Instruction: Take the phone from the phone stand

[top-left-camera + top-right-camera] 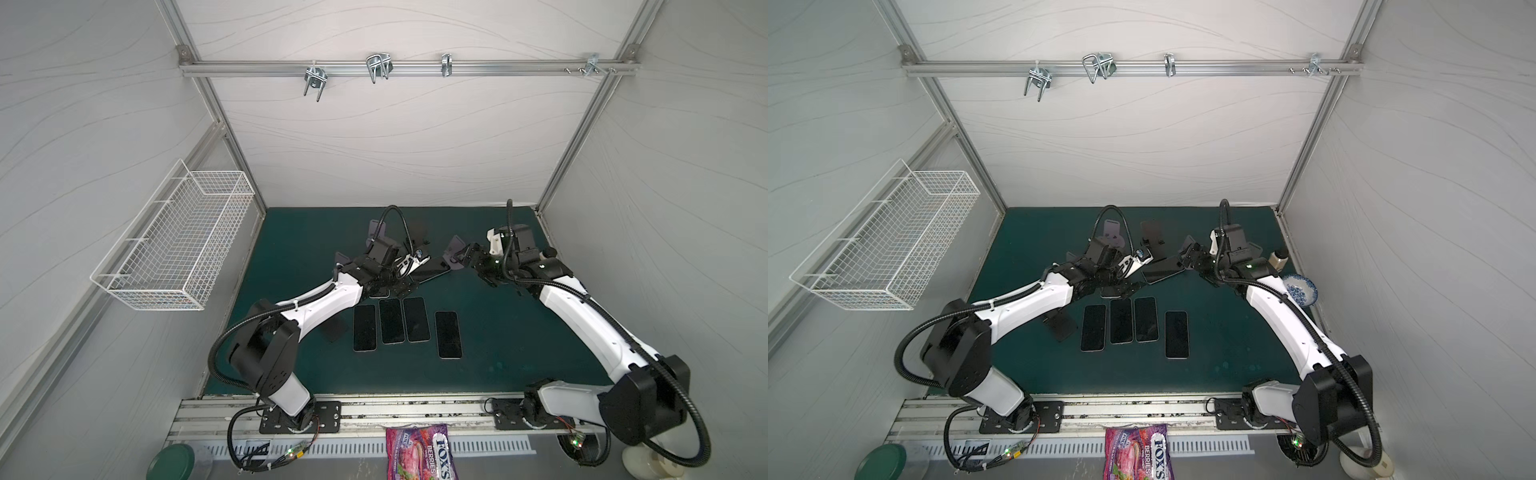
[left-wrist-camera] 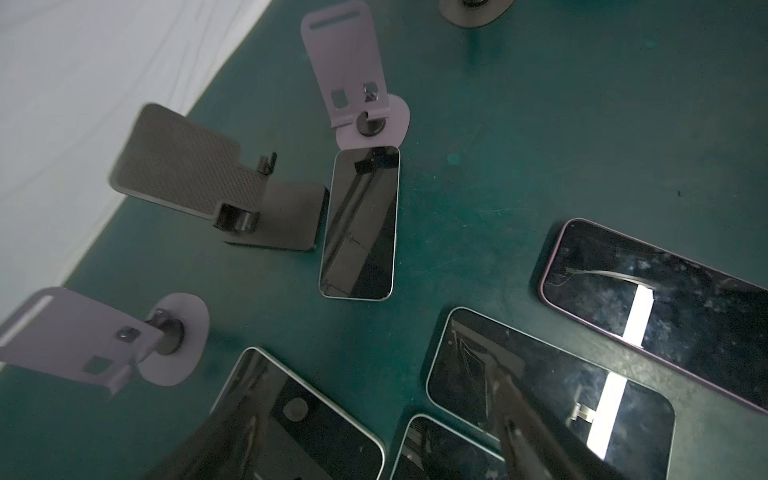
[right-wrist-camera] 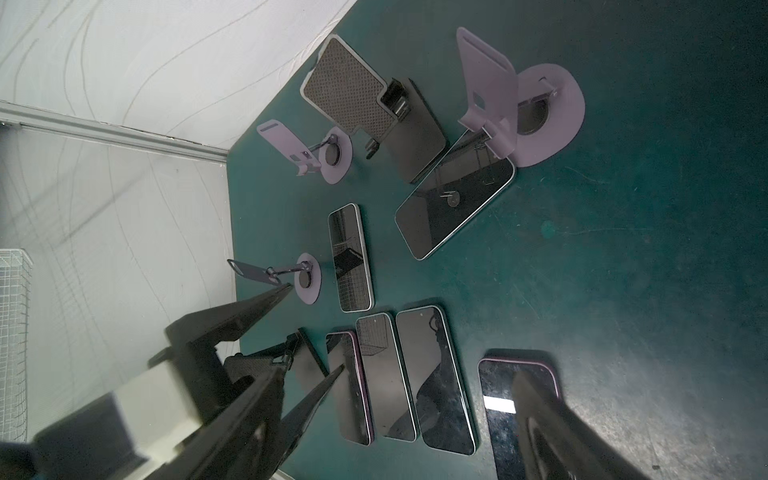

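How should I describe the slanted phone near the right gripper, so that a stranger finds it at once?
Start at the green mat and its row of four phones lying side by side. Behind that row, one phone lies flat with an end by the base of a purple stand. It alone lies slanted; the others run parallel.

On the green mat (image 1: 519, 332) a row of four phones (image 1: 392, 321) is laid face up; a fifth phone (image 2: 359, 224) is placed just beside a lilac stand (image 2: 345, 54), a sixth phone (image 3: 455, 199) beside a black stand (image 3: 349, 91); a bowl (image 1: 1300, 289) is set at its right edge
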Controlling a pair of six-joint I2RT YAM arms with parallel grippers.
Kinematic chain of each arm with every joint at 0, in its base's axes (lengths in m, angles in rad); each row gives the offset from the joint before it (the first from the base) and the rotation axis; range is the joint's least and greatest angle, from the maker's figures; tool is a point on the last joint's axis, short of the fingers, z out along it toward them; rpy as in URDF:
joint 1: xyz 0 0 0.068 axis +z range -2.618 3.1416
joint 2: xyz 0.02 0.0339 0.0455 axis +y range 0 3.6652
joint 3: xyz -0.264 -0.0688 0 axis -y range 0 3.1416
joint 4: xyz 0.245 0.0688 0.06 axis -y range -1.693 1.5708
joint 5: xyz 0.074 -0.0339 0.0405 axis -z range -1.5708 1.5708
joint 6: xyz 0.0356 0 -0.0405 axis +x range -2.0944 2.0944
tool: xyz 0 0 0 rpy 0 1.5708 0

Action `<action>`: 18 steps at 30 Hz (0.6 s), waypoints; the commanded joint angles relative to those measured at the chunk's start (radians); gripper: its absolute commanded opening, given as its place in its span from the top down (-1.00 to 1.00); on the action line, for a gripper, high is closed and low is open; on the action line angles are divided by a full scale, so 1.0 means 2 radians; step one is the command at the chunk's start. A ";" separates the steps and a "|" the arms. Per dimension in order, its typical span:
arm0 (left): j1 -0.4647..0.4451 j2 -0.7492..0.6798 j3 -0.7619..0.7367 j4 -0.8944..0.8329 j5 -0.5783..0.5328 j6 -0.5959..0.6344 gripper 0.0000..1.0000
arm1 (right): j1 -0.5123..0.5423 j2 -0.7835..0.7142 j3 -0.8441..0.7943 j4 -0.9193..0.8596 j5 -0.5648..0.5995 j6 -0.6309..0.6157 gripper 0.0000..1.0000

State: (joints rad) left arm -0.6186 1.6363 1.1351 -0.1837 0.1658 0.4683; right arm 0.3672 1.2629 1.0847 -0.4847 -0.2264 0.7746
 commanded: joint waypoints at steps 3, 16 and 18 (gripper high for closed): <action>0.004 0.081 0.091 -0.030 -0.002 -0.087 -0.68 | -0.007 0.005 -0.002 0.016 -0.015 -0.001 -0.76; 0.009 0.190 0.153 -0.027 -0.010 -0.111 -0.73 | -0.021 0.008 -0.011 0.019 -0.035 -0.008 -0.79; 0.013 0.202 0.162 -0.028 -0.006 -0.120 -0.73 | -0.021 0.009 -0.013 0.021 -0.038 -0.006 -0.79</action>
State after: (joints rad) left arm -0.6041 2.0140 1.3994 -0.2417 0.1520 0.2577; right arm 0.3305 1.2755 1.0710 -0.4534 -0.2798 0.7670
